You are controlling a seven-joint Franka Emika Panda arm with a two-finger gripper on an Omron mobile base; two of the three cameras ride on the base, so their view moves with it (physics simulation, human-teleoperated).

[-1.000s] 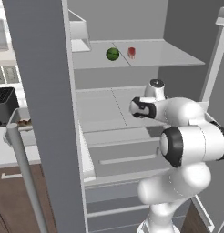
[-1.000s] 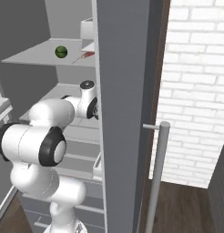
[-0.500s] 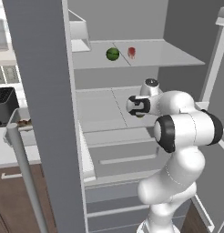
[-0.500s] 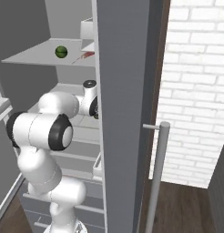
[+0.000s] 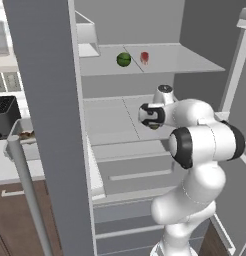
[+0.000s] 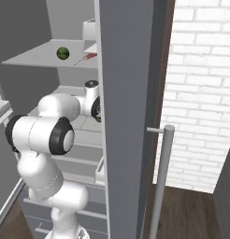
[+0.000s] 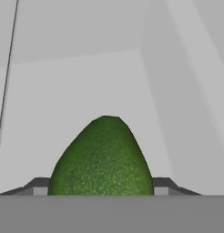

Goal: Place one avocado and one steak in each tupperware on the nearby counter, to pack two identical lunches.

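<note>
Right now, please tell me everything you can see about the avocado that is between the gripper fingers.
The avocado is dark green with a finely speckled, pebbled skin, whole and pear-shaped, its narrow end pointing away from the hand camera. It sits between the two dark fingers of the gripper, which stand against its left and right sides. In the left base view a small green part shows under the hand, over the pale grey middle shelf of the open fridge. Whether it rests on the shelf cannot be told.

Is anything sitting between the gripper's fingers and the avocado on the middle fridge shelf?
Nothing visible does. In the hand view the avocado sits right between the two finger tips, with only bare shelf beyond it. The left base view shows the gripper down at that avocado on the middle shelf.
</note>
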